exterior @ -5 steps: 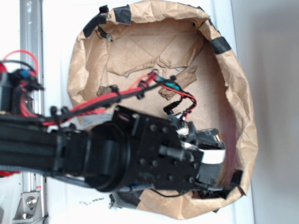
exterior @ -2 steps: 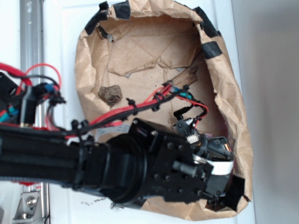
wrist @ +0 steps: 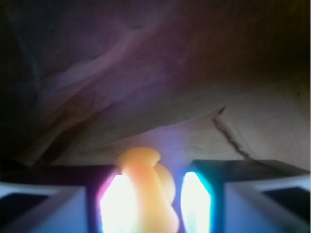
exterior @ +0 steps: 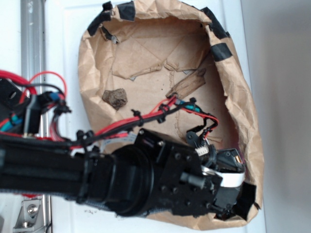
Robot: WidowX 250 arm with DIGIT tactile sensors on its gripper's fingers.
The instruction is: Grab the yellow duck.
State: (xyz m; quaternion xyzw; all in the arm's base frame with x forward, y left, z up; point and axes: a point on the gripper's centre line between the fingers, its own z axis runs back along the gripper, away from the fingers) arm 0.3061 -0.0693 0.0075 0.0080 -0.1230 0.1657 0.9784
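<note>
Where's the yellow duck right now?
In the wrist view the yellow duck sits bottom centre, between the gripper fingers, with brown paper behind it. The exterior view hides it under the arm.

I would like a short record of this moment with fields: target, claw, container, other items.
target: yellow duck, seen only in the wrist view, between the two fingers
claw: claw low in the paper-lined bin, one finger on each side of the duck; contact unclear from glare
container: brown paper bin with black tape on the rim
other items: brown rock; wood piece
</note>
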